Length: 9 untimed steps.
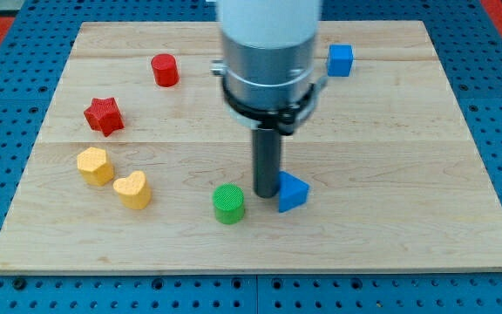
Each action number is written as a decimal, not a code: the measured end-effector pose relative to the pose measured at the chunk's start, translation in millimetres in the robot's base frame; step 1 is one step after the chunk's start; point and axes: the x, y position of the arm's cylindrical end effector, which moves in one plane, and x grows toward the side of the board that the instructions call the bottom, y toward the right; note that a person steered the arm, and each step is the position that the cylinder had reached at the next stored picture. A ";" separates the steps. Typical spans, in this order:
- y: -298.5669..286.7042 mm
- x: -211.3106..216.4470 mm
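My tip is seen low in the middle of the frame, pressed against the left side of the blue triangle block. No claw is there, only a plain rod, so nothing is held. The green cylinder sits just beside the tip, to its lower left. The blue triangle block could be turned or slip off sideways, because it is touched near a corner. The green cylinder could be bumped too.
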 end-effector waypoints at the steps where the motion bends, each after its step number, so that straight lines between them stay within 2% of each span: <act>1: 22.8 0.2; 3: 20.9 49.0; 4: -20.0 93.2; 6: -138.0 99.2; 7: -179.0 99.1; 8: -191.9 99.1; 9: -151.1 99.2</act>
